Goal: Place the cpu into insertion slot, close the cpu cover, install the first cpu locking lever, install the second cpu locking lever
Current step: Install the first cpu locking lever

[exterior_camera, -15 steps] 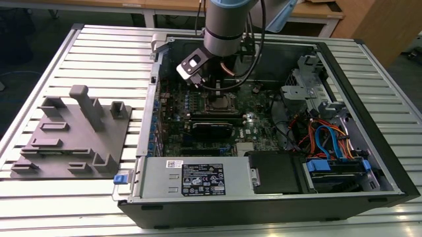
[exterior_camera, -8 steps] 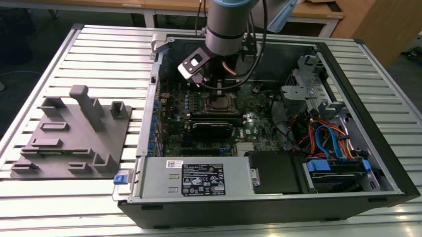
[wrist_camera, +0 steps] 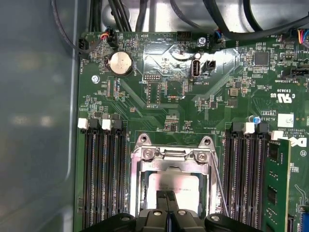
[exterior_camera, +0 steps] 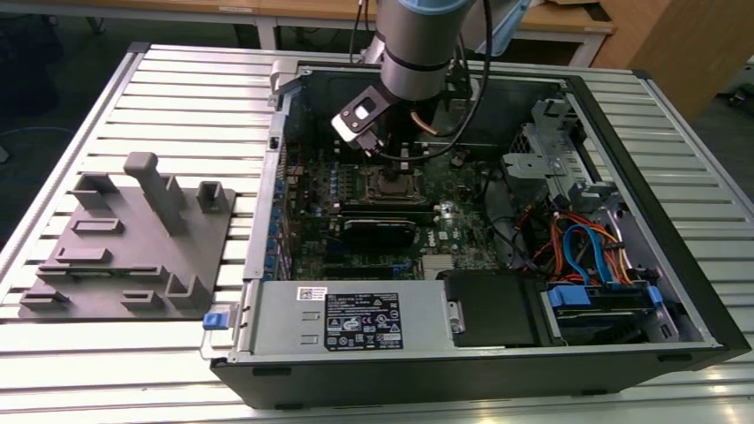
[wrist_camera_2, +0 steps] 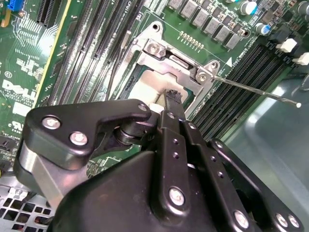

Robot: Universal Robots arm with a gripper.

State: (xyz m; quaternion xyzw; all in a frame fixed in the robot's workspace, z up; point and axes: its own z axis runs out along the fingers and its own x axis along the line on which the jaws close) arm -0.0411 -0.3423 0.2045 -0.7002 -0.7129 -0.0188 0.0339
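Observation:
The cpu (wrist_camera: 170,182) lies in the insertion slot (wrist_camera: 135,193), its pale top (wrist_camera_2: 143,90) showing through the window of the cpu cover (wrist_camera: 171,154). The silver cover (wrist_camera_2: 170,58) seems to lie flat over the chip. My gripper (wrist_camera: 166,203) hangs right over the chip's middle, its two black fingers (wrist_camera_2: 173,99) pressed together with nothing between them. In the exterior view the gripper (exterior_camera: 395,161) stands just above the slot (exterior_camera: 396,186) inside the open computer case. A thin locking lever rod (wrist_camera_2: 260,91) sticks out from one corner of the socket, unlatched; a second rod (wrist_camera: 220,189) runs along the socket's side.
Black memory slots (wrist_camera: 102,179) flank the socket, and one of them holds a green memory stick (wrist_camera: 277,183). Cables (exterior_camera: 577,243) and a drive cage fill the case on the exterior view's right. A grey fixture plate (exterior_camera: 130,238) lies on the table on the exterior view's left.

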